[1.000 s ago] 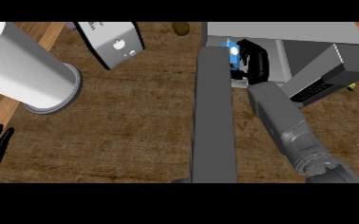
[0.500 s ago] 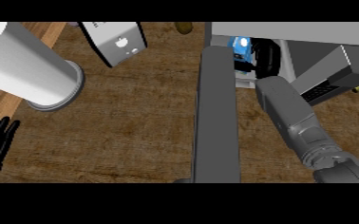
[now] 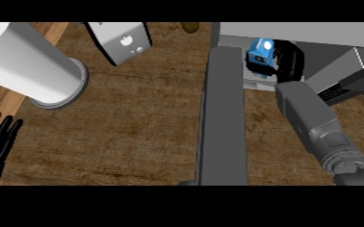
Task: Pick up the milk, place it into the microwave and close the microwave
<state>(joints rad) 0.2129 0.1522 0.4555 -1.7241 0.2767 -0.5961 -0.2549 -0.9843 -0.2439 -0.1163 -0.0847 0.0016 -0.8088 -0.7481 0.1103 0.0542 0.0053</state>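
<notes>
The right hand (image 3: 288,63) is being extended into the open microwave (image 3: 284,31), fingers curled round the blue milk carton (image 3: 261,57), which is being held inside the cavity. The microwave door (image 3: 222,115) is standing wide open. The left hand (image 3: 8,134) is being rested open at the view's left edge.

One blue milk carton (image 3: 260,56), seen inside microwave opening. One microwave (image 3: 298,33), with one open door (image 3: 223,120) edge-on to camera. Two robot hands: right robot hand (image 3: 289,63) at carton, left robot hand (image 3: 7,137) at view's left edge. One large white cylinder (image 3: 35,67). One grey box (image 3: 121,41) with white mark. One small brown object (image 3: 189,26), unidentifiable. One wooden table (image 3: 135,125).
</notes>
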